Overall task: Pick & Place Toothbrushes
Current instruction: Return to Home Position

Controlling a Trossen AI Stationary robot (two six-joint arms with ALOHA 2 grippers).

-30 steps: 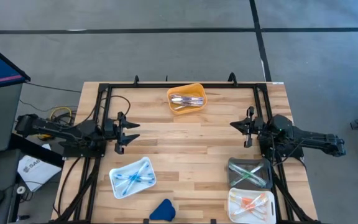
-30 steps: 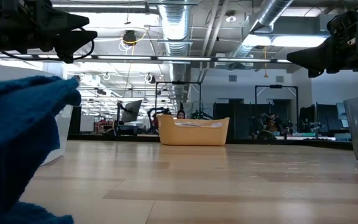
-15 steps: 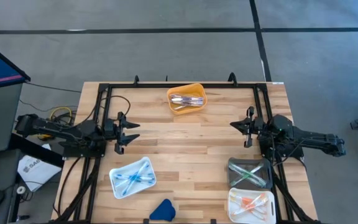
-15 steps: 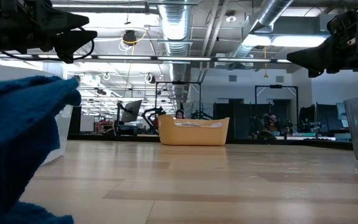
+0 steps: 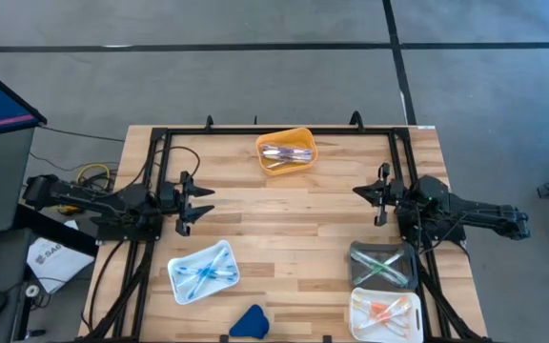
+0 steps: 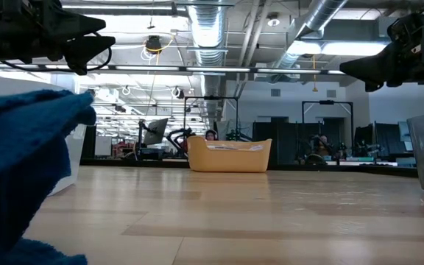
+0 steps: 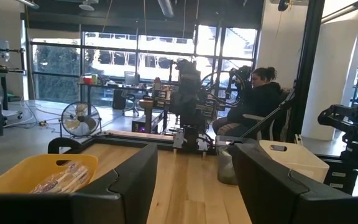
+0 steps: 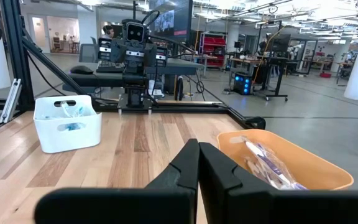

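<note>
Toothbrushes lie sorted in several trays: purple ones in a yellow tray (image 5: 285, 152) at the far middle, blue ones in a pale tray (image 5: 203, 272) near left, green ones in a grey tray (image 5: 383, 264), and orange ones in a white tray (image 5: 385, 312) at the near right. My left gripper (image 5: 203, 202) hovers open over the left side, pointing toward the table's right; its fingers (image 7: 129, 180) stand wide apart with nothing between them. Over the right side my right gripper (image 5: 357, 191) hovers shut and empty, its fingers (image 8: 199, 168) together, pointing left.
A dark-blue wedge-shaped object (image 5: 249, 322) lies at the near edge and fills the low view's left foreground (image 6: 20, 169). A black frame (image 5: 274, 131) runs round the table's back and sides. Bare wood (image 5: 284, 219) lies between the arms. A person (image 7: 260, 99) sits beyond the table.
</note>
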